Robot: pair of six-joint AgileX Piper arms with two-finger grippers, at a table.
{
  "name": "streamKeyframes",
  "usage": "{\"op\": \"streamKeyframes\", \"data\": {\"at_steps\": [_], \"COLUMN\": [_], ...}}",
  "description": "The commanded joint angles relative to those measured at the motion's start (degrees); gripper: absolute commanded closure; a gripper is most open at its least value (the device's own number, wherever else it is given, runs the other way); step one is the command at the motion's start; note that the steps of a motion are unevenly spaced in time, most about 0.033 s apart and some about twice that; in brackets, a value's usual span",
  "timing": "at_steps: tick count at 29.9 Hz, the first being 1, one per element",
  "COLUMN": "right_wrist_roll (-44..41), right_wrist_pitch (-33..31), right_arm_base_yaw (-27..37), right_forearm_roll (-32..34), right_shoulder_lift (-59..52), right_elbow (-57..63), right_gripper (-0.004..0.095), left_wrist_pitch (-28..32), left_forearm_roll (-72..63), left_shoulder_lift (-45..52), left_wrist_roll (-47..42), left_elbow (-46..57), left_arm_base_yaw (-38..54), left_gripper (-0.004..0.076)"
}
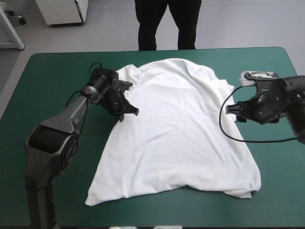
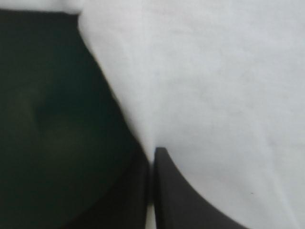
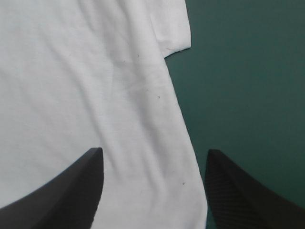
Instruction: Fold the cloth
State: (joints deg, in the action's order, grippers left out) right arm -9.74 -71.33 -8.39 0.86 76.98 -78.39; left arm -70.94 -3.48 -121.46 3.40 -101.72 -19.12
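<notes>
One white T-shirt (image 1: 176, 133) spread flat on the teal-green bench (image 1: 47, 76), collar toward 12 o'clock, hem toward 6. Looks light, limp, prone to sag and slide; best pinched at the side edges below the sleeves. At its 9 o'clock edge, left claw (image 1: 128, 112) clenched on the cloth; at 3 o'clock, right claw (image 1: 236, 112) released, hovering well above the edge.

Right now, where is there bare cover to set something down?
Free: the far-right corner of the teal-green cover, beyond the T-shirt, and the far-left corner. Crowded: both sides of the shirt, where the left arm and right arm sit.
</notes>
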Motion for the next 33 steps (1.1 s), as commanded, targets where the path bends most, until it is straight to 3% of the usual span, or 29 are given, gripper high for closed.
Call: {"op": "streamKeyframes", "data": {"at_steps": [1, 19, 28, 30, 33], "right_wrist_roll": [0.09, -1.18, -1.19, -1.19, -0.92], "right_wrist_pitch": [2.06, 11.48, 11.92, 11.92, 11.92], "right_arm_base_yaw": [0.37, 0.61, 0.61, 0.61, 0.61], "right_forearm_roll": [-0.86, -1.3, -2.51, -3.74, -4.64], "right_shoulder_lift": [3.81, 21.3, 27.96, 28.75, 29.34], "right_elbow": [-2.09, -1.84, -1.84, -1.84, -1.84], "right_gripper": [0.0331, 0.0331, 0.0332, 0.0366, 0.0605], "left_wrist_pitch": [0.31, 0.2, 0.2, 0.2, 0.1], "left_forearm_roll": [0.22, -1.18, -2.13, -2.13, -2.13], "left_shoulder_lift": [0.42, 0.42, 0.42, 0.42, 0.42], "left_wrist_roll": [-0.29, 0.92, 1.13, 1.13, 1.13], "left_elbow": [0.09, 0.09, 0.09, 0.09, 0.09], "left_arm_base_yaw": [-0.14, -0.14, -0.14, -0.14, -0.14], "left_gripper": [0.0733, 0.0733, 0.0733, 0.0733, 0.0733]}}
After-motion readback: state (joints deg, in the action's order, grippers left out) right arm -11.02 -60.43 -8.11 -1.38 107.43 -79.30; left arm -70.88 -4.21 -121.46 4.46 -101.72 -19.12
